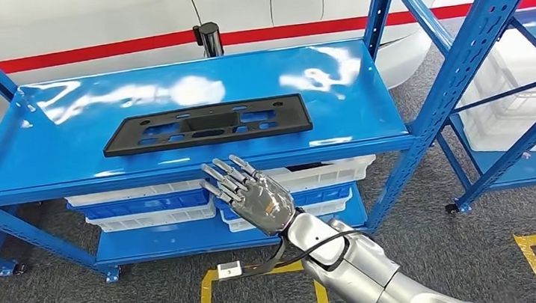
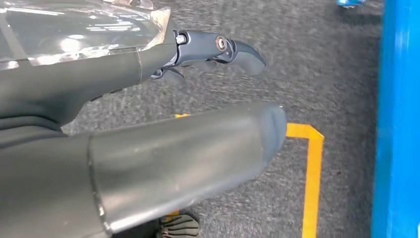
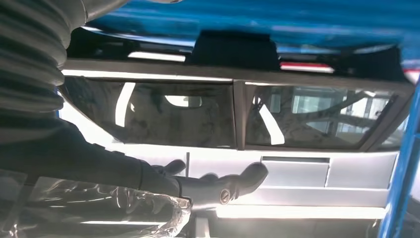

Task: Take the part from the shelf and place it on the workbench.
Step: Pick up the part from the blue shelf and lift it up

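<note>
A flat black plastic part (image 1: pixel 207 124) with several cut-outs lies lengthwise on the top board of the blue shelf (image 1: pixel 45 137). My right hand (image 1: pixel 248 193) is raised in front of the shelf's front edge, just short of the part, palm down, fingers spread and straight, holding nothing. In the right wrist view its dark fingers (image 3: pixel 218 186) reach out above the level of the blue shelf board (image 3: pixel 277 20). My left hand (image 2: pixel 163 144) hangs over the grey floor, thumb and fingers apart, with nothing in it.
White and blue bins (image 1: pixel 150 205) sit on the shelf's lower board. A second blue rack (image 1: pixel 513 80) stands at the right. A white car (image 1: pixel 250 10) with a red stripe is behind the shelves. Yellow floor tape (image 1: pixel 209 297) marks the carpet below.
</note>
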`<action>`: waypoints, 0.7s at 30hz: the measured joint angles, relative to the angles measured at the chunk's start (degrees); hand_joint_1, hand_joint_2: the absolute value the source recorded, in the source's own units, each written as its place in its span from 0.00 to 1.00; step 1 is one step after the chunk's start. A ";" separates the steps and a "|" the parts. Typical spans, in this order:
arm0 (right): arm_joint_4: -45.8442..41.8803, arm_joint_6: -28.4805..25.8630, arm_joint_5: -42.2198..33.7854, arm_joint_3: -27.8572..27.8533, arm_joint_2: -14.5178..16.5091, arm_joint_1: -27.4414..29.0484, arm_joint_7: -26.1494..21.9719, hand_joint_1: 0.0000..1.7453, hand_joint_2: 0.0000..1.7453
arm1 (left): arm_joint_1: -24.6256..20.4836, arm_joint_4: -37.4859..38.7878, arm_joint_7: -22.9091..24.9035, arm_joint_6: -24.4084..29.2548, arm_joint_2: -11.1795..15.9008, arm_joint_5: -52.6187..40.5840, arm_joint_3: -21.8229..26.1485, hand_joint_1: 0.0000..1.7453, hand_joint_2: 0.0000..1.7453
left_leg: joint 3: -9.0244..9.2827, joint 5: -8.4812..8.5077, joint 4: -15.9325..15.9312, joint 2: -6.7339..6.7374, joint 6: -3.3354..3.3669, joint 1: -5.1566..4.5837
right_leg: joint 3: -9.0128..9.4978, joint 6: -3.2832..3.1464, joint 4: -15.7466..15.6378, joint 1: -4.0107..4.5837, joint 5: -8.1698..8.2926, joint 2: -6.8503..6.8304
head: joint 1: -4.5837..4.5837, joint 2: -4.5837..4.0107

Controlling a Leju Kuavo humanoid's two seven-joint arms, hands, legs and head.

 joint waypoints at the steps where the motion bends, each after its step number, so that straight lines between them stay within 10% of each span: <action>1: -0.04 0.00 0.04 -0.01 0.05 -0.03 0.00 0.00 1.00 | -0.07 0.00 0.00 0.01 -0.01 0.00 0.00 0.00 0.00 | -1.94 -1.34 3.45 0.21 -0.39 0.14 | 0.26 -0.39 -0.02 -0.02 -0.24 -0.01 | -0.03 0.00; 3: -0.06 0.00 0.09 -0.01 0.04 -0.01 0.00 0.00 1.00 | -0.08 0.01 0.01 0.02 -0.01 0.00 0.01 0.00 0.00 | -7.57 -3.81 11.78 0.49 -1.00 0.37 | 0.69 -0.83 -0.01 0.05 -0.78 -0.04 | -0.08 0.00; 5: -0.06 0.00 0.09 0.01 0.00 0.10 0.00 0.00 1.00 | 0.04 0.03 0.03 0.02 0.01 0.05 0.01 0.00 0.00 | -11.13 -2.44 14.59 0.58 -1.08 0.52 | 1.36 -0.86 0.00 0.09 -1.41 0.00 | -0.08 0.00; 8: -0.06 0.00 0.09 0.03 0.03 0.08 0.00 0.00 1.00 | 0.03 0.04 0.05 0.02 0.09 0.09 0.01 0.00 0.00 | -8.86 5.74 4.85 0.71 -0.24 0.49 | 3.08 -0.53 -0.08 0.21 -2.56 0.06 | -0.05 0.00; 10: -0.06 0.01 0.09 0.03 0.03 0.01 0.00 0.00 1.00 | -0.04 0.05 0.05 0.02 0.17 0.09 0.01 0.00 0.00 | -6.94 7.93 -0.18 0.83 0.44 0.16 | 3.78 0.00 -0.28 0.48 -3.22 0.05 | -0.04 0.00; 15: -0.10 0.03 0.08 0.00 0.02 -0.14 -0.01 0.00 1.00 | -0.14 0.09 0.07 0.06 0.16 0.16 0.01 0.00 0.00 | -4.81 7.52 -1.94 0.55 2.08 0.09 | 3.07 1.33 3.08 0.86 -4.45 -0.05 | 0.00 -0.01; 19: -0.07 0.02 0.08 0.02 -0.11 0.06 0.00 0.00 1.00 | -0.12 0.12 0.14 0.07 0.14 0.17 0.01 0.00 0.00 | -3.95 6.89 -1.99 0.24 2.54 0.05 | -5.25 1.00 15.88 0.72 -8.53 -0.03 | 0.04 0.00; 21: -0.03 0.01 0.07 0.03 -0.19 0.27 0.00 0.00 1.00 | -0.07 0.15 0.19 0.07 0.06 0.17 0.01 0.00 0.00 | -3.32 6.31 -1.98 0.02 2.43 0.02 | -6.46 1.90 15.03 0.72 -6.98 -0.03 | 0.04 0.00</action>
